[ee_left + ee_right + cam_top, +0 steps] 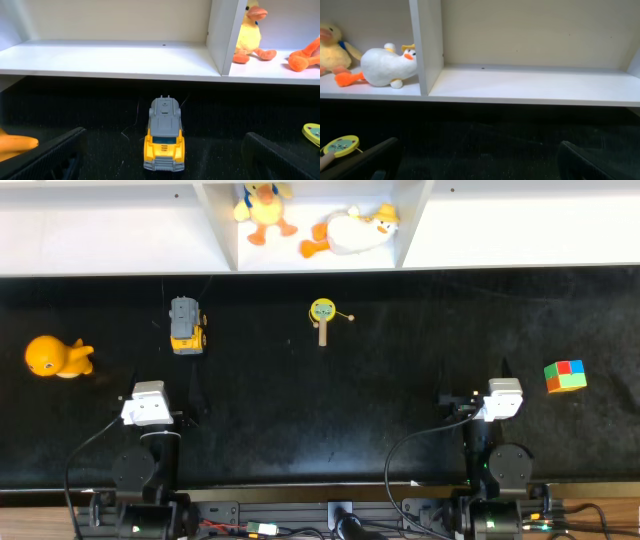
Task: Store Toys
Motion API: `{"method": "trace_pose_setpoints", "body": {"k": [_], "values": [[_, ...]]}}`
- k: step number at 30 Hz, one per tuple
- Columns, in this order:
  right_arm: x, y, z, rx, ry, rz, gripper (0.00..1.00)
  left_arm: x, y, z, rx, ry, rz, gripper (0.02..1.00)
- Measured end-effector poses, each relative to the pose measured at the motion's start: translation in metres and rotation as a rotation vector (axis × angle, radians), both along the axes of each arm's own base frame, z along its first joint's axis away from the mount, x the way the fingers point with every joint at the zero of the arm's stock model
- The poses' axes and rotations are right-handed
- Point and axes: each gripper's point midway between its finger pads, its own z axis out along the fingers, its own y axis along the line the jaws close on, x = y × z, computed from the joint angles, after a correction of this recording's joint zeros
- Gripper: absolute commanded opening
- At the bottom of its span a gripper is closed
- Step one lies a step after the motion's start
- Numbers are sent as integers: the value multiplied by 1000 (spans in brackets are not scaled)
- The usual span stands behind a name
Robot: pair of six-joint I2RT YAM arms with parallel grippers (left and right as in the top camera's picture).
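While nothing is gripped yet, toy truck [186, 325]: it stands on its wheels on the black mat [300, 420], short of the shelf [100, 230]; seen from the left wrist it is dead ahead, centred between the fingers, nose toward the camera; it looks like the first pick.
Left gripper [150, 392]: fingers spread wide and empty; it sits back near its base, apart from the truck.
Right gripper [500, 395]: also spread and empty; the colour cube [565, 376] lies off to its outer side and the rattle [322, 313] toward the middle.
Grasp: I would keep this heading, go straight forward and down, and close across the truck's flat sides at the cab rather than over the wheels; wheels may roll, so both fingers should meet the body together.
Shelf: the middle bay already holds two plush ducks [345, 225]; the left bay straight beyond the truck is bare, so it seems the natural target; lift clear of the shelf's front edge before going in.
Orange duck [57, 357]: near the left arm's outer side; keep the open finger from brushing it on the way in.
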Motion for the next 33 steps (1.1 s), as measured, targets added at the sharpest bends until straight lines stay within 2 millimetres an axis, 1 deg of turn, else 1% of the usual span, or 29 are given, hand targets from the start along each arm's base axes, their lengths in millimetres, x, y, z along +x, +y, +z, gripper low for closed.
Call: {"method": "trace_pose_setpoints", "body": {"k": [19, 26, 28, 33], "values": [[0, 0, 0, 0, 0, 0, 996, 0, 0, 0, 0, 1, 0, 998], [0, 0, 0, 0, 0, 0, 993, -4, -1, -2, 1, 52, -8, 998], [0, 0, 0, 0, 0, 0, 996, -7, -1, 0, 2, 75, -7, 998], [0, 0, 0, 0, 0, 0, 996, -15, -1, 16, -3, 157, -6, 998]]}}
